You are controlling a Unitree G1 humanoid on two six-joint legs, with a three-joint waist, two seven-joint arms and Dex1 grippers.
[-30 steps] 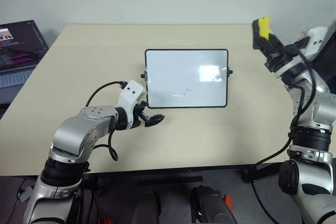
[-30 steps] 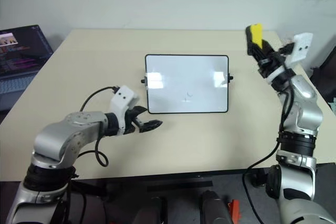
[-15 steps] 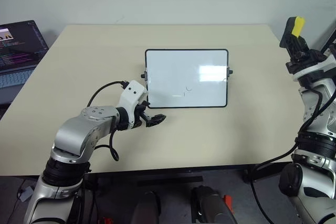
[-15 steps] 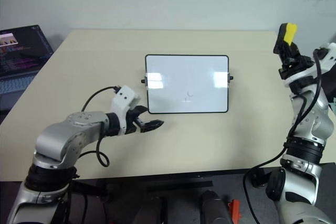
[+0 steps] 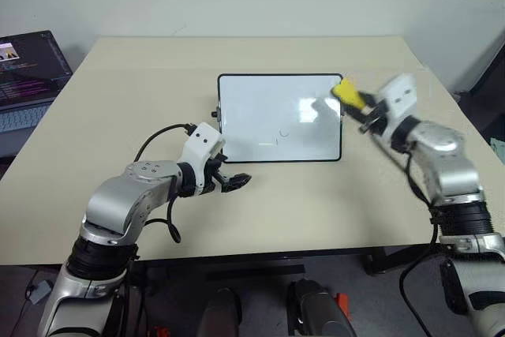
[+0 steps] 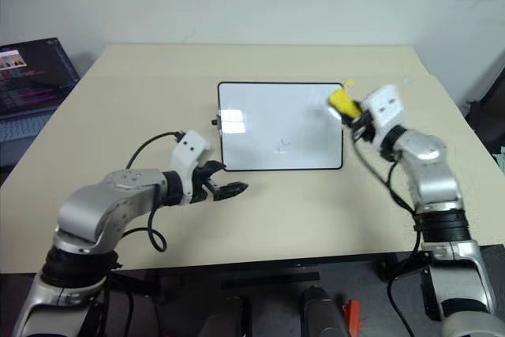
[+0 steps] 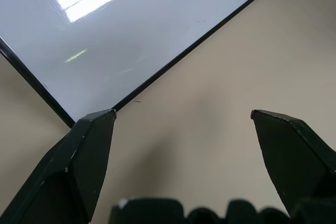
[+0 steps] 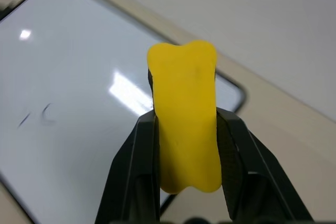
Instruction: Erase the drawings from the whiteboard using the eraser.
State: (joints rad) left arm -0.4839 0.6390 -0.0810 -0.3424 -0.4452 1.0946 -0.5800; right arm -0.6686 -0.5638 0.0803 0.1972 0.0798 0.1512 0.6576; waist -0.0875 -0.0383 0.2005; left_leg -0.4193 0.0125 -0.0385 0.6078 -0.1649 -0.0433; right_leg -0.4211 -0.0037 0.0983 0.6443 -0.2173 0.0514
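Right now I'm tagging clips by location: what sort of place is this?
Probably an office or lab: a plain beige table against a bare wall, an open laptop beside it, and a small whiteboard.

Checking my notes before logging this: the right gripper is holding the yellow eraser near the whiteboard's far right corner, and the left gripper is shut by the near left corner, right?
Not quite. The left gripper is open, its fingers spread wide in the left wrist view. The rest holds: the right gripper clamps the eraser by the whiteboard.
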